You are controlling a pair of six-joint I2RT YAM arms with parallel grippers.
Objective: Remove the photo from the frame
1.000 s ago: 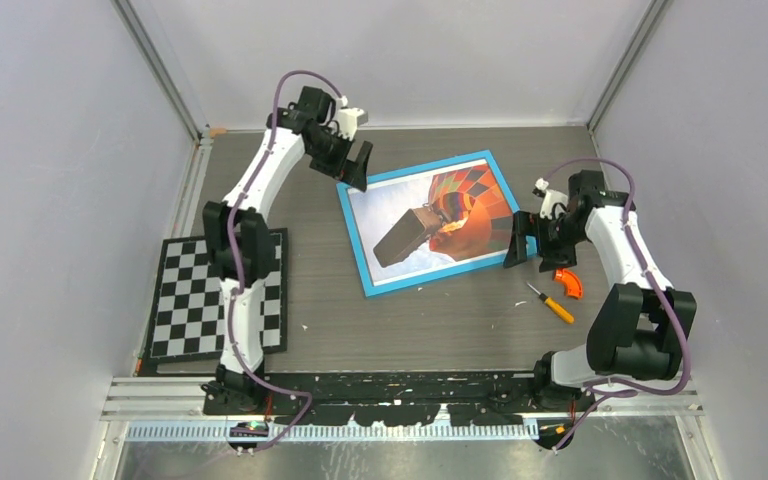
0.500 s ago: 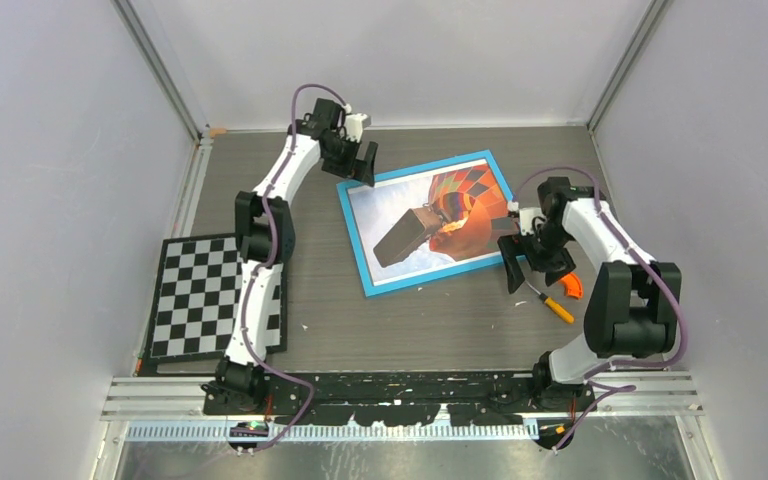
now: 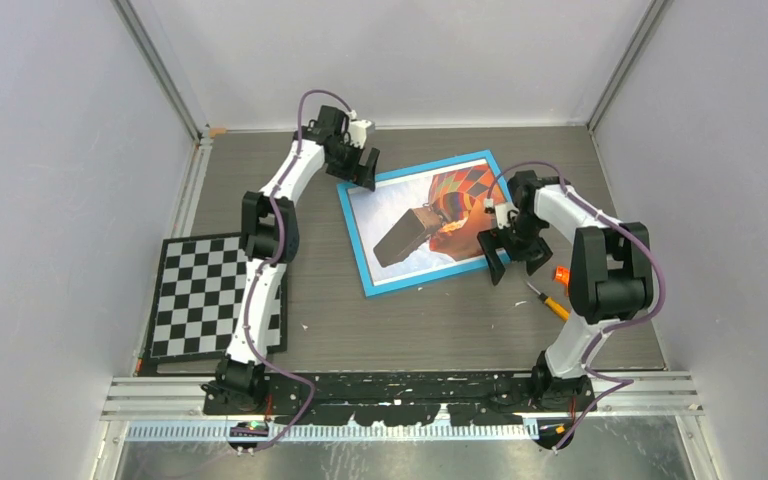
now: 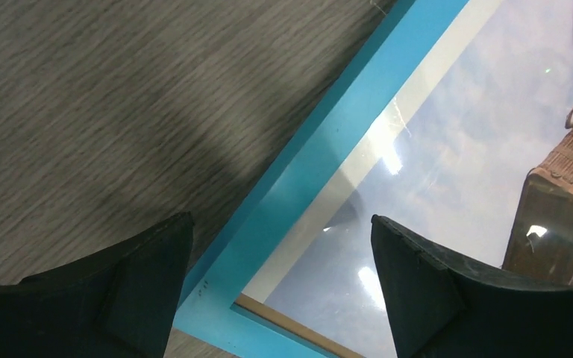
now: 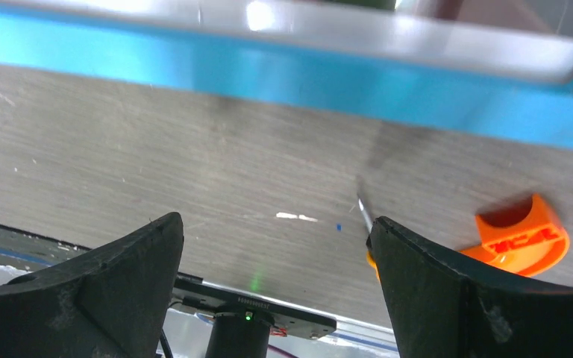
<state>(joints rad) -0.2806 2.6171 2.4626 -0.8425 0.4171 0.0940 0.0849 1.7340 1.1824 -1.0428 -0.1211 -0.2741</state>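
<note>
Both pairs gape wide and empty at opposite corners of the face-up frame: my left jaws straddle its far-left corner, my right jaws hang just off its near-right edge.

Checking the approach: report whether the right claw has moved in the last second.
Yes. The right claw has come down, and now hangs just off the frame's near-right edge.

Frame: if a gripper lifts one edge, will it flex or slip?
Probably stiff: the frame has a solid blue border lying flat. Glare over the photo suggests glazing, likely slippery and breakable. Pushed on the table, it should slide, not tip.
</note>
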